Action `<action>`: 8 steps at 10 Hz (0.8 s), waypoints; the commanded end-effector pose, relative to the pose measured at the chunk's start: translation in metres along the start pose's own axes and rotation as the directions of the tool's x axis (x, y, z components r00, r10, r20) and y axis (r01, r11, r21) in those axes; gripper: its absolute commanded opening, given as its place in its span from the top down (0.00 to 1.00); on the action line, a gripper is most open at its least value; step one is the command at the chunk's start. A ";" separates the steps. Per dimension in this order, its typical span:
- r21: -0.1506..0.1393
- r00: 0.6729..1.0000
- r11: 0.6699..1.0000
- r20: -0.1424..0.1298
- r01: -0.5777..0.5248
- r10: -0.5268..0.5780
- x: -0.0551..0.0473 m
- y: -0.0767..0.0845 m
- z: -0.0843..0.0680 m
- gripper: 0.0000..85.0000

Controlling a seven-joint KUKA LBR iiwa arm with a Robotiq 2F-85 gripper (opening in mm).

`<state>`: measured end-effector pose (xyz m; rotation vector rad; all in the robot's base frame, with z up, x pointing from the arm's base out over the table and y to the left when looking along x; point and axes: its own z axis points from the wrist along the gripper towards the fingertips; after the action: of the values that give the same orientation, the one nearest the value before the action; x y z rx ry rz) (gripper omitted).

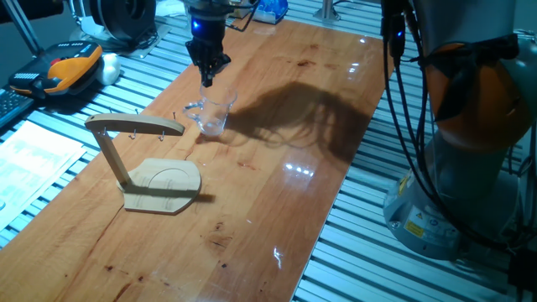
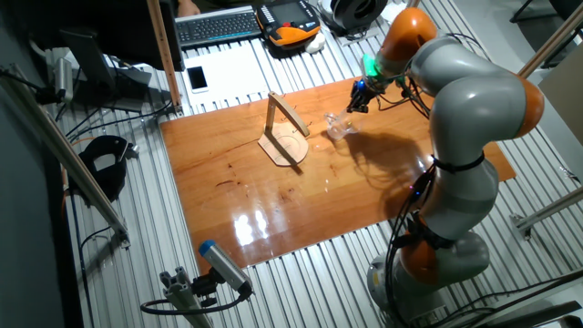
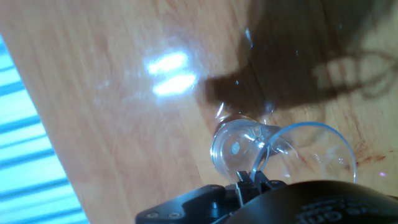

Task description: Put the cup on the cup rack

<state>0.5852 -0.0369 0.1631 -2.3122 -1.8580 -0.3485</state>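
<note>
The cup is a clear glass mug on the wooden table, its handle toward the rack. It also shows in the other fixed view and the hand view. My gripper comes down from above onto the cup's far rim. In the hand view the two fingertips sit close together with the rim's glass wall between them, and the cup looks slightly tilted. The cup rack is a light wooden stand to the cup's left, with small hooks under its top arm; it also shows in the other fixed view.
The table's right edge meets a slatted metal floor. The robot's base and hanging cables stand to the right. An orange and black device and papers lie off the table to the left.
</note>
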 end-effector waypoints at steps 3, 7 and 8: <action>-0.008 0.998 0.999 -0.030 0.046 -0.046 0.015 0.003 -0.004 1.00; -0.009 0.992 0.997 -0.097 0.074 -0.075 0.039 0.003 -0.012 1.00; -0.017 0.990 0.996 -0.109 0.086 -0.088 0.043 0.002 -0.012 1.00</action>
<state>0.5947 0.0007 0.1873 -2.1728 -1.9154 -0.4907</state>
